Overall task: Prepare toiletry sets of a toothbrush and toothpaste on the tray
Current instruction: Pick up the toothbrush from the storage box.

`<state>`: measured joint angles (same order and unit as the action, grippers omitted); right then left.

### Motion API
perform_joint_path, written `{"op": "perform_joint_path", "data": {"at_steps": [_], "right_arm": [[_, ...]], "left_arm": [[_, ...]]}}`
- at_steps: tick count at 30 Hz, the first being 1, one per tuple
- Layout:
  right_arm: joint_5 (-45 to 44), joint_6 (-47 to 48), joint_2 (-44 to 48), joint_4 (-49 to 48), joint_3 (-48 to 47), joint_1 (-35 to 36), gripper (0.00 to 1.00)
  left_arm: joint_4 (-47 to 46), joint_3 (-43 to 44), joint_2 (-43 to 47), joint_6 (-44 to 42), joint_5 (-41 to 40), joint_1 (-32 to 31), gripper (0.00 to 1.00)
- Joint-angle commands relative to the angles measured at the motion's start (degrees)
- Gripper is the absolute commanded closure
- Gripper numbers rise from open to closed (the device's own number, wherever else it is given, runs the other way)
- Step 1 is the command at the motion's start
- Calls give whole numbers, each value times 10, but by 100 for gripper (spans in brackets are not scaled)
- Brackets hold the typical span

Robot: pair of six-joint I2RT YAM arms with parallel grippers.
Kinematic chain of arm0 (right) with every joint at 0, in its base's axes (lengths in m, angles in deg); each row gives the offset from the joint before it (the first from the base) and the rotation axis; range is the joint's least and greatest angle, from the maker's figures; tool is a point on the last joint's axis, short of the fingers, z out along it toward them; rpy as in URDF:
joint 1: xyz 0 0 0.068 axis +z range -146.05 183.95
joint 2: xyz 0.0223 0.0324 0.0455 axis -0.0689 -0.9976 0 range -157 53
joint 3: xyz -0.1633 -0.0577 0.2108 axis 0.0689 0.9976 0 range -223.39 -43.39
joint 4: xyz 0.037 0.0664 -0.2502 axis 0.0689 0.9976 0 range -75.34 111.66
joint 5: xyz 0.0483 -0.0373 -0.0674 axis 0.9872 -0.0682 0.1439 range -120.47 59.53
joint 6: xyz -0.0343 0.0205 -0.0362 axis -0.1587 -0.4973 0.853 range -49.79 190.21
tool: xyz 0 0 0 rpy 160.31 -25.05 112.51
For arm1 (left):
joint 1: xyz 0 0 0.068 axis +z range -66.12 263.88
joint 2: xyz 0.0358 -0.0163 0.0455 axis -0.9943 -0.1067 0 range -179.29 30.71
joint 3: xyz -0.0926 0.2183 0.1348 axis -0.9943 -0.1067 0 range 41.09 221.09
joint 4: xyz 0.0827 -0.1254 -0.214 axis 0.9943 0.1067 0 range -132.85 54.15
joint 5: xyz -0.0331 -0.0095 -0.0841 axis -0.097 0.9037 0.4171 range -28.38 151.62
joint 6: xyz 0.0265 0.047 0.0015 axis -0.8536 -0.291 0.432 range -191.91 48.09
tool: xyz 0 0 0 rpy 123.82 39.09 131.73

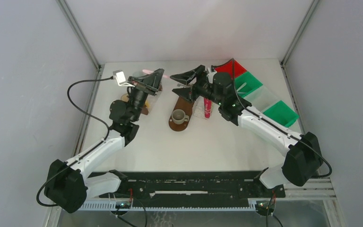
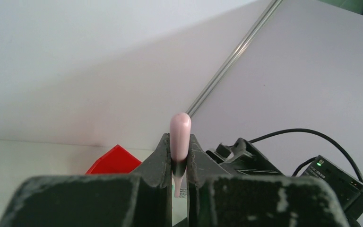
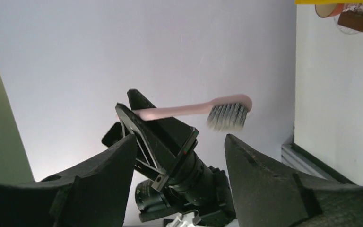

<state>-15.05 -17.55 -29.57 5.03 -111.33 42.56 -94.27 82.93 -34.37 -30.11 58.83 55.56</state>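
One pink plastic toothbrush (image 3: 184, 110), smooth handle, grey-white bristles (image 3: 226, 117), pinched by the handle in the left gripper (image 2: 179, 140), up in the air. Right gripper (image 1: 176, 82) fingers spread, empty, facing it. One pink-red toothpaste tube (image 1: 207, 108) beside the brown tray (image 1: 174, 126); one grey cup (image 1: 178, 115) on that. One red bin (image 1: 224, 69), two green bins (image 1: 246, 81), one clear bin (image 1: 263, 97).

White table (image 1: 208, 146), plain grey walls (image 1: 23, 56), slanted metal corner posts (image 1: 78, 32), soft even light
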Motion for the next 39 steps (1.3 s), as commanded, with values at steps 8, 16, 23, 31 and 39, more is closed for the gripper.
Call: {"op": "perform_joint_path", "data": {"at_steps": [8, 16, 23, 31, 39], "right_arm": [[-81, -161, -31, -70, -6, 25, 47], [-130, -217, -50, -140, 14, 44, 57], [-139, -230, -58, -168, 21, 49, 80], [-149, -238, -60, -237, 48, 46, 100], [-166, -232, -45, -295, 77, 30, 100]], "left_arm": [[-57, -14, 21, -63, 2, -12, 100], [-83, -26, 26, -93, 3, -15, 100], [-103, -34, 27, -106, 10, -17, 100], [-113, -37, 27, -110, 16, -18, 95], [-124, -35, 27, -98, 39, -17, 37]]}}
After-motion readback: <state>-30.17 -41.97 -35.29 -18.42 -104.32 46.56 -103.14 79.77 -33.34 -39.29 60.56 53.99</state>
